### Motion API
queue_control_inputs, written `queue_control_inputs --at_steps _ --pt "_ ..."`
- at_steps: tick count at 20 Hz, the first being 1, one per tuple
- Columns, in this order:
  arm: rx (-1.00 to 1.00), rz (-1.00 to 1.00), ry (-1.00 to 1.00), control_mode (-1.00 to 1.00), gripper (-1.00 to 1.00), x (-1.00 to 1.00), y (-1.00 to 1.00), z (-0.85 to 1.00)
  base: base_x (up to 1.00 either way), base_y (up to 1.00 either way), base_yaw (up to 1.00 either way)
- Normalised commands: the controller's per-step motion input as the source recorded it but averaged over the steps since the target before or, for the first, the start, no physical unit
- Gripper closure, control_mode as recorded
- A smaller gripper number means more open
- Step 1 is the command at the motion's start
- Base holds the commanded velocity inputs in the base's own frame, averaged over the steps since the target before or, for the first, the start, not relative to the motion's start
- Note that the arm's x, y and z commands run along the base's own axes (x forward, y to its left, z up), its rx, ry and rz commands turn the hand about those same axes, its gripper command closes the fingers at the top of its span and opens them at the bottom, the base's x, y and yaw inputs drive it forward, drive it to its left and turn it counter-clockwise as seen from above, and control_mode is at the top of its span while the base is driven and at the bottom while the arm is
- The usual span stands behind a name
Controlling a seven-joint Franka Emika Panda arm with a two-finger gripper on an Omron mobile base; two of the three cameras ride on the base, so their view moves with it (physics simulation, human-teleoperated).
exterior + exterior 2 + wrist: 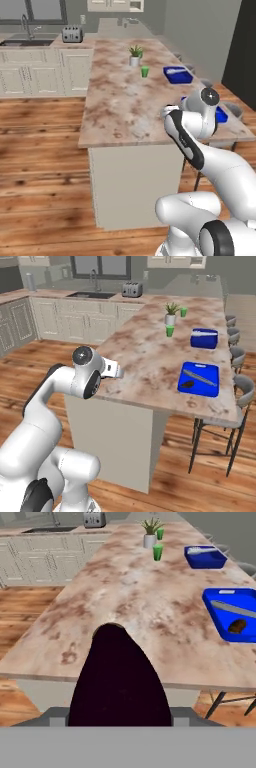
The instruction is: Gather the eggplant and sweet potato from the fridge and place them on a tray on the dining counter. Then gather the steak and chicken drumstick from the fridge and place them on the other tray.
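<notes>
A dark purple eggplant (120, 682) fills the lower middle of the hand view, and my gripper (119, 371) is shut on it, fingertips hidden behind it. I hold it at the near end of the marbled dining counter (150, 356). To the right on the counter lies a blue tray (202, 368) holding a long silver utensil and a small reddish-brown sweet potato (237, 626). A second blue tray (204, 338) sits farther back. The steak and the chicken drumstick are out of view.
A potted plant (171, 312) and two green cups (170, 330) stand mid-counter, beyond the trays' left side. Stools (242, 391) line the counter's right edge. Cream cabinets with a sink and a toaster (132, 289) run along the back wall. Wood floor surrounds the counter.
</notes>
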Motion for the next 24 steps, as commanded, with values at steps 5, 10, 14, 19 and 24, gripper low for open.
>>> queue_control_inputs --at_steps 5,10,14,19,24 --pt "0.00 0.00 0.00 1.00 1.00 0.00 0.00 0.00 0.28 -0.58 -0.02" --pt "0.00 0.00 0.00 1.00 1.00 0.00 0.00 0.00 0.07 -0.55 -0.01" --pt "0.00 0.00 0.00 1.00 1.00 0.00 0.00 0.00 0.31 -0.43 -0.05" --pt "0.00 0.00 0.00 1.00 1.00 0.00 0.00 0.00 0.46 -0.30 -0.04" --pt "0.00 0.00 0.00 1.00 1.00 0.00 0.00 0.00 0.22 -0.35 -0.03"
